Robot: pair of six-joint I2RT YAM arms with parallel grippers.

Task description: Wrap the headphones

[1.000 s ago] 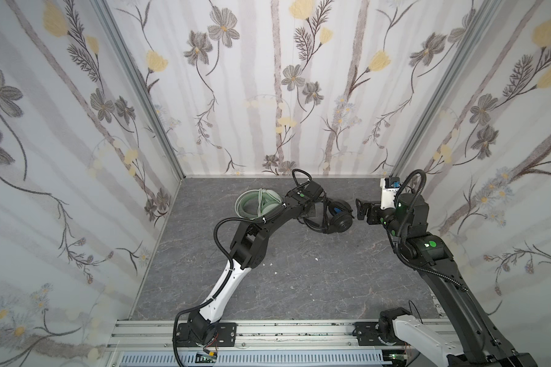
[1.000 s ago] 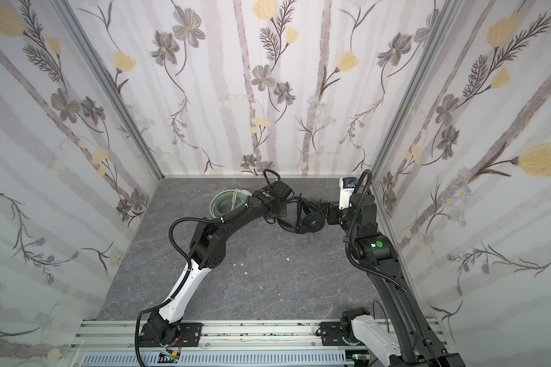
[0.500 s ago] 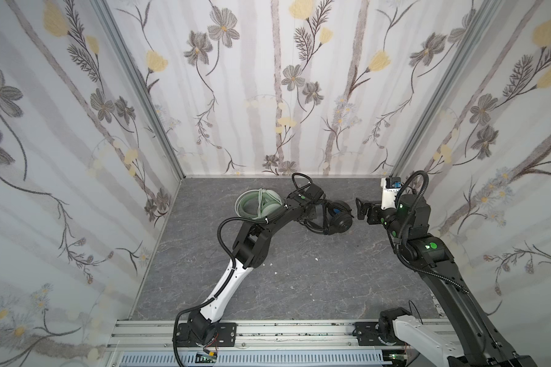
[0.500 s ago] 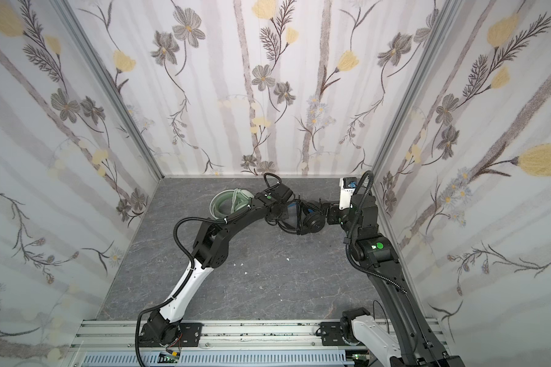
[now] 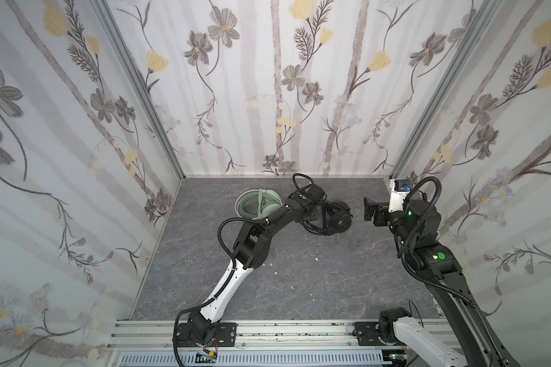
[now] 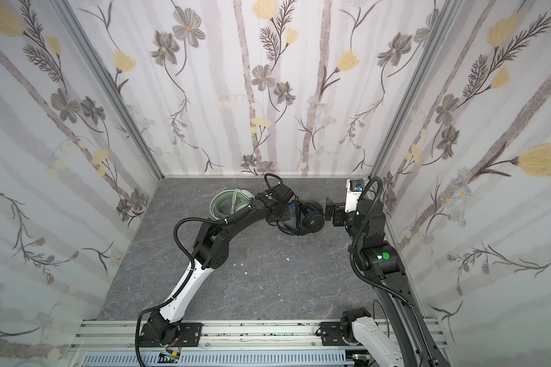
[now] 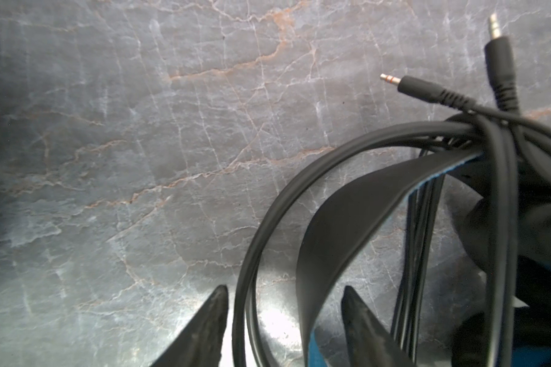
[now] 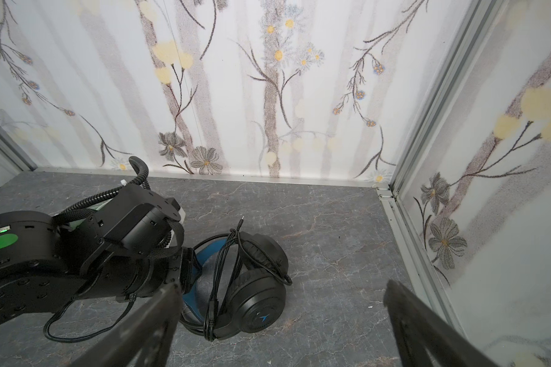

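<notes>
The black headphones (image 5: 336, 219) lie on the grey floor near the back, with a blue inner headband and a thin black cable wound round them. Two jack plugs (image 7: 427, 89) stick out of the bundle. My left gripper (image 7: 283, 290) is open; the black headband (image 7: 347, 222) and a cable loop pass loosely between its jaws. The pale mint green headphones (image 5: 258, 206) lie behind the left arm, their whitish cable laid over them. My right gripper (image 8: 283, 283) hangs wide open just right of the black earcup (image 8: 255, 295), touching nothing.
Flowered walls close in the back and both sides; the back right corner post (image 8: 392, 187) stands close to my right gripper. Small white specks (image 5: 315, 259) dot the floor. A metal rail (image 5: 268, 330) runs along the front edge.
My left gripper's jaws have parted from shut and let go of the black headband and cable. The right arm has moved slightly.
</notes>
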